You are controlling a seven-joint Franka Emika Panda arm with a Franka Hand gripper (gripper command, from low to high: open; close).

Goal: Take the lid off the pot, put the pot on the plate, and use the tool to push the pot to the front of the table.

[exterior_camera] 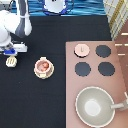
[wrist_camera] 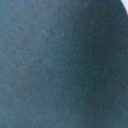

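The pale-pink pot (exterior_camera: 43, 66), reddish inside, sits uncovered on the cream plate (exterior_camera: 36, 73) at the left of the black table (exterior_camera: 55, 35). Its lid (exterior_camera: 81, 49) lies on the stove counter at the back left burner spot. The cream tool (exterior_camera: 11, 61) is near the exterior view's left edge, slotted head showing. My gripper (exterior_camera: 10, 52) holds the tool by its upper end, left of the pot. The wrist view shows only dark table surface (wrist_camera: 55, 70).
The pinkish-brown stove counter (exterior_camera: 120, 85) fills the right side, with three black burners (exterior_camera: 103, 50) showing. A large grey-beige sink (exterior_camera: 95, 106) with a tap is at its lower end. A blue patterned strip runs along the top.
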